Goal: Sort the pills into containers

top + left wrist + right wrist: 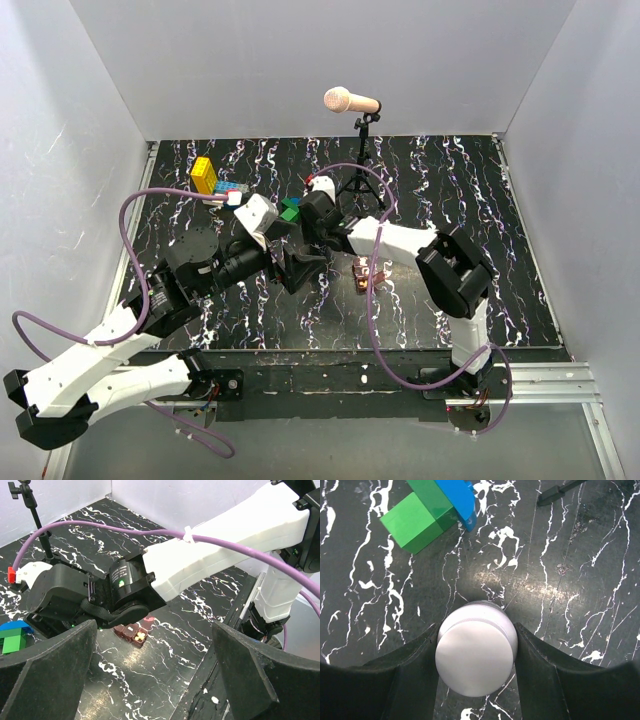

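Our right gripper [476, 630] squeezes the white bottle [475, 660]. Our left gripper [154, 627] has its fingers wide apart. The little brown pill box [131, 631] sits on the black table [165, 680] beside our right arm [210, 555].

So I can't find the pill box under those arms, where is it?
Top view, near the centre: the pill box lies on the table, just on the near side of the right arm.

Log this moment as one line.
right end effector: shut on white bottle | left end effector: open, empty | pill box: pills visible inside
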You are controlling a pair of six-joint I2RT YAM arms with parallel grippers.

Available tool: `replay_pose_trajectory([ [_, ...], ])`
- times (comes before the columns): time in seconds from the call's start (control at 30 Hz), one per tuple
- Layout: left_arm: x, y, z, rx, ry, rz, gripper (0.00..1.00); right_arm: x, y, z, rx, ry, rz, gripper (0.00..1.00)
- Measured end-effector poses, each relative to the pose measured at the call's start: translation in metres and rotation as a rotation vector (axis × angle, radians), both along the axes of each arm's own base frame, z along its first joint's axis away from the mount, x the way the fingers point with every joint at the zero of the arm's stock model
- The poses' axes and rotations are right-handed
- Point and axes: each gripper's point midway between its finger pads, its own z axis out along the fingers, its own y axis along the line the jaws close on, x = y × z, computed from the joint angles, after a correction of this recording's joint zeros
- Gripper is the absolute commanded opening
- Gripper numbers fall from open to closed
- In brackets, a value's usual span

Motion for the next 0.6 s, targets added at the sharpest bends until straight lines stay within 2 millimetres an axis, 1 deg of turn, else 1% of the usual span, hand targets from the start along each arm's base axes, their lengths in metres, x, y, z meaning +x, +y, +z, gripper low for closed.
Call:
replay_pose_trajectory([
  [0.1, -0.0002, 0.0001, -0.0002, -0.001, 0.004, 0.0, 0.98, 0.0012, -0.0013, -0.006, -0.015, -0.01, -0.037, 0.01],
  [0.23, -0.0012, 0.0008, -0.0009, 0.001, 0.006, -0.002, 0.98, 0.0028, -0.0036, -0.0097, -0.023, -0.016, -0.067, 0.02],
  [0.27, -0.0015, 0.001, -0.0015, 0.003, 0.008, -0.002, 0.98, 0.0029, -0.0039, -0.0099, -0.025, -0.018, -0.071, 0.03],
  [0.33, -0.0017, 0.0014, -0.0019, 0.003, 0.011, -0.001, 0.98, 0.0025, -0.0036, -0.0104, -0.024, -0.017, -0.073, 0.11],
  [0.43, -0.0019, 0.0015, -0.0033, 0.005, 0.019, 0.0, 0.98, 0.0009, -0.0022, -0.0107, -0.024, -0.016, -0.07, 0.3],
  [0.47, -0.002, 0.0014, -0.0035, 0.004, 0.021, 0.0, 0.98, 0.0005, -0.002, -0.0107, -0.024, -0.016, -0.069, 0.41],
  [0.5, -0.002, 0.0013, -0.0037, 0.004, 0.024, 0.0, 0.98, 0.0001, -0.0018, -0.0108, -0.024, -0.015, -0.069, 0.46],
  [0.57, -0.0019, 0.0012, -0.0042, 0.003, 0.029, 0.001, 0.98, -0.0008, -0.0011, -0.0109, -0.024, -0.014, -0.068, 0.6],
  [0.6, -0.0019, 0.0013, -0.0043, 0.003, 0.029, 0.002, 0.98, -0.0013, -0.0008, -0.0112, -0.025, -0.014, -0.067, 0.64],
])
